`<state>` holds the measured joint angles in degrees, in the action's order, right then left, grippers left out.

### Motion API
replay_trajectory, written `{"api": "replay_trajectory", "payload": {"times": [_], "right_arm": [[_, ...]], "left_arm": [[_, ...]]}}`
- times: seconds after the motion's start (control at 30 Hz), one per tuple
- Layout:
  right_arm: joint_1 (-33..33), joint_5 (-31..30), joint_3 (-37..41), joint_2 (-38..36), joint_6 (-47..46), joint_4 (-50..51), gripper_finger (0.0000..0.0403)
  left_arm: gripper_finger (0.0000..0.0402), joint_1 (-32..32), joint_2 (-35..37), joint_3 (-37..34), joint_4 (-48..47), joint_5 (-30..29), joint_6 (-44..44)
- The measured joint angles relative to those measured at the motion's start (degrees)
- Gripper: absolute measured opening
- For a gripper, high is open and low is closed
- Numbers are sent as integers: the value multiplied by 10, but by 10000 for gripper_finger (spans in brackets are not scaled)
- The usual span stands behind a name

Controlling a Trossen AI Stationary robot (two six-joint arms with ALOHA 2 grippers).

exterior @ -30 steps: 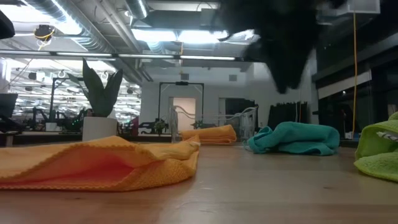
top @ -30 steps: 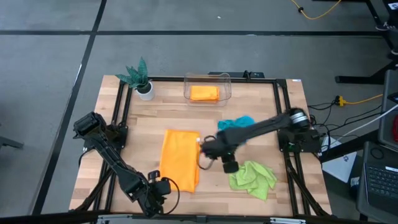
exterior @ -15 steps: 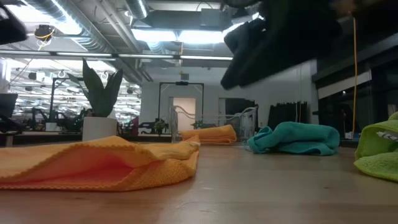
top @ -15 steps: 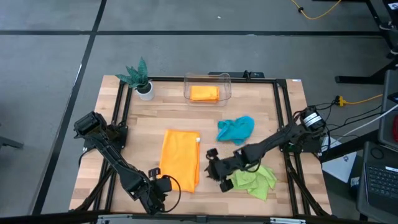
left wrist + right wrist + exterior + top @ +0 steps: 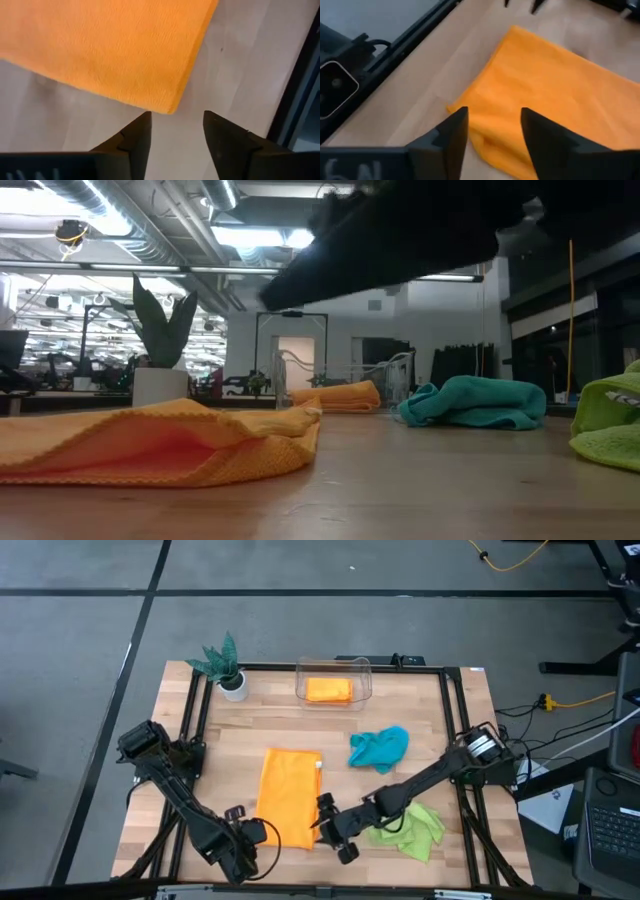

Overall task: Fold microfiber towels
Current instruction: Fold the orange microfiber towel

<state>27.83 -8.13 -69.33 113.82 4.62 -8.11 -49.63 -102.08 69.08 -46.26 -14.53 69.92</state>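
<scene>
Two orange towels, one teal, one green

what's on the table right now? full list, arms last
orange towel: 1, orange, folded long, middle of the table near the front
orange towel in bin: 1, orange, folded, inside the bin
bin: 1, clear, back edge, centre
teal towel: 1, teal, crumpled, right of centre
green towel: 1, lime green, crumpled, front right
plant: 1, green in a white pot, back left corner
table: 1, light wood, black frame
left gripper: open, empty, by the orange towel's front left corner
right gripper: open, empty, by the orange towel's front right corner
</scene>
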Motion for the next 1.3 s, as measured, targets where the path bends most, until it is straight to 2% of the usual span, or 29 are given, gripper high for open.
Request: {"api": "replay_trajectory", "payload": {"times": [0.17, 0.27, 0.4, 0.8, 0.93, 1.07, 1.3], "right_arm": [[0, 2, -56, 41, 16, 24, 253], [0, 3, -73, 57, 16, 47, 277], [5, 7, -76, 80, 15, 45, 284], [5, 6, -77, 107, -43, 81, 284], [5, 7, -77, 107, -45, 85, 271], [5, 7, -77, 107, -62, 90, 243], [6, 8, -77, 107, -108, 100, 160]], "left_arm": [[211, -6, 0, 0, -1, -20, 0], [227, -9, 0, -11, 11, -43, -23], [235, -12, 0, -43, 49, -55, -70], [237, -12, 0, -109, 155, -54, -85], [236, -14, -4, -137, 211, -34, -115], [240, -11, -10, -153, 219, -30, -94], [238, -13, -12, -158, 221, -46, -93]]}}
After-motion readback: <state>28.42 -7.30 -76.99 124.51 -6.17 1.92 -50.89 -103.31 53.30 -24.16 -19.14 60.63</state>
